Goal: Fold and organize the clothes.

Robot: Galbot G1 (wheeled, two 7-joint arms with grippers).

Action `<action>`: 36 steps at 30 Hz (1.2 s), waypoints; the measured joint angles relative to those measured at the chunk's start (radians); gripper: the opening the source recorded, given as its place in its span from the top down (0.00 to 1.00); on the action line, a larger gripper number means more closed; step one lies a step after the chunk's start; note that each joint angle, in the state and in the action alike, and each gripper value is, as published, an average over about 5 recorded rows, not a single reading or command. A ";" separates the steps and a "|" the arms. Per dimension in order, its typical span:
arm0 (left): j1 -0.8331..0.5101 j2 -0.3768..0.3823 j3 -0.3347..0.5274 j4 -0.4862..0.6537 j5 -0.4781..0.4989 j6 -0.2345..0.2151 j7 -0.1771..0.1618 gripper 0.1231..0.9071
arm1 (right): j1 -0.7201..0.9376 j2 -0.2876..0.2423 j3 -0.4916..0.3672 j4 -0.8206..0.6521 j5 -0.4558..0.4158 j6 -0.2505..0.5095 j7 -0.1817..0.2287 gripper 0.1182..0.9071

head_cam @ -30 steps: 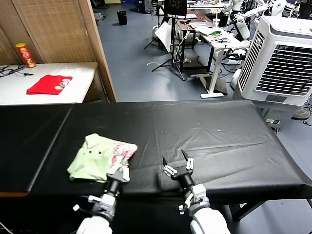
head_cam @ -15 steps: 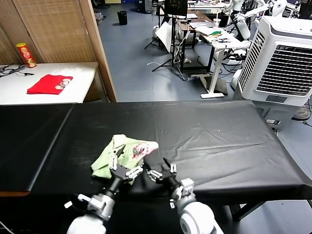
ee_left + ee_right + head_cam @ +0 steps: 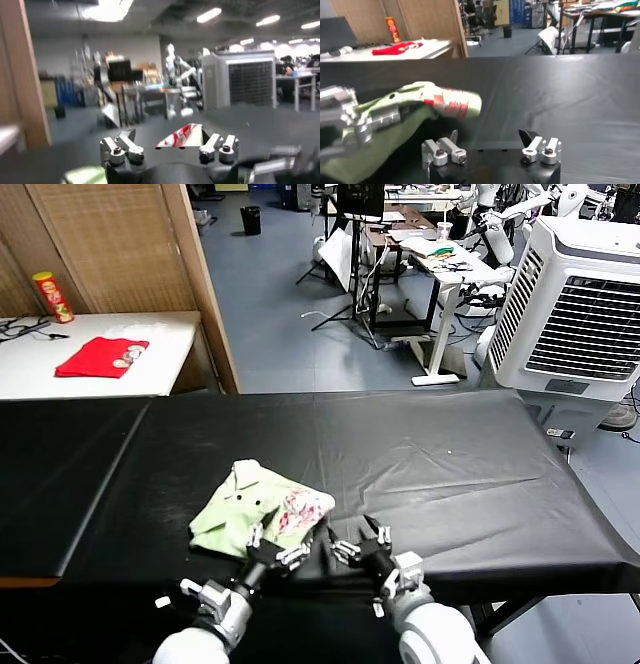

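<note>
The clothes, one pale green T-shirt (image 3: 245, 512), lie in a loose folded bundle on the black table (image 3: 450, 474), near its front edge. The reddish checkered print (image 3: 306, 508) shows on the right-hand flap. My left gripper (image 3: 274, 546) hovers open just in front of that flap, with nothing between its fingers. From the left wrist view the printed corner (image 3: 182, 136) sits a little beyond the open left gripper (image 3: 170, 146). My right gripper (image 3: 362, 542) is open and empty beside it, to the right of the shirt. In the right wrist view the shirt (image 3: 420, 107) lies ahead of the right gripper (image 3: 490, 146).
A white side table (image 3: 60, 379) at the back left carries a small red folded garment (image 3: 100, 356) and a red can (image 3: 52, 296). A wooden partition (image 3: 130, 254) stands behind it. A large air cooler (image 3: 580, 304) is at the back right. Bare black cloth stretches to the right.
The left gripper carried the shirt to the right along the table, then opened and let it go. Both grippers are now near the front edge.
</note>
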 joint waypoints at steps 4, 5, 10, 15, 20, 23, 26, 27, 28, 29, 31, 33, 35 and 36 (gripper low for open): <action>0.013 0.025 0.005 -0.021 -0.123 0.047 0.041 0.14 | -0.019 -0.042 0.006 0.034 0.016 -0.022 -0.004 0.14; 0.013 0.029 0.006 -0.028 -0.153 0.054 0.043 0.14 | -0.022 -0.050 0.007 0.041 0.021 -0.027 -0.005 0.14; -0.001 0.029 -0.007 -0.063 -0.228 0.031 0.029 0.14 | -0.019 -0.063 0.001 0.060 0.087 -0.024 0.014 0.14; -0.015 0.040 -0.047 -0.101 -0.198 -0.015 0.002 0.14 | 0.012 -0.025 -0.024 0.035 0.216 -0.019 0.062 0.14; 0.006 0.063 -0.095 -0.128 -0.188 -0.038 -0.017 0.14 | 0.045 0.034 -0.050 -0.009 0.358 -0.039 0.129 0.14; 0.022 0.065 -0.117 -0.131 -0.177 -0.051 -0.025 0.14 | 0.056 0.062 -0.051 -0.033 0.433 -0.033 0.149 0.21; 0.033 0.058 -0.129 -0.128 -0.168 -0.059 -0.033 0.14 | 0.066 0.077 -0.045 -0.054 0.464 -0.015 0.125 0.40; 0.035 0.055 -0.131 -0.127 -0.165 -0.062 -0.035 0.14 | 0.070 0.079 -0.044 -0.061 0.462 -0.007 0.108 0.46; 0.038 0.053 -0.134 -0.126 -0.162 -0.065 -0.038 0.14 | 0.074 0.079 -0.043 -0.069 0.454 0.000 0.090 0.52; 0.041 0.051 -0.136 -0.126 -0.159 -0.067 -0.041 0.14 | 0.078 0.078 -0.043 -0.076 0.439 0.009 0.070 0.61; 0.046 0.049 -0.141 -0.125 -0.153 -0.071 -0.049 0.14 | 0.089 0.072 -0.045 -0.092 0.391 0.032 0.027 0.74; 0.048 0.049 -0.148 -0.125 -0.151 -0.072 -0.058 0.14 | 0.106 0.058 -0.051 -0.113 0.314 0.064 -0.022 0.88; 0.050 0.050 -0.155 -0.124 -0.151 -0.070 -0.067 0.14 | 0.132 0.037 -0.056 -0.143 0.207 0.107 -0.077 0.96; 0.051 0.050 -0.157 -0.124 -0.151 -0.070 -0.071 0.14 | 0.148 0.024 -0.058 -0.162 0.146 0.131 -0.106 0.99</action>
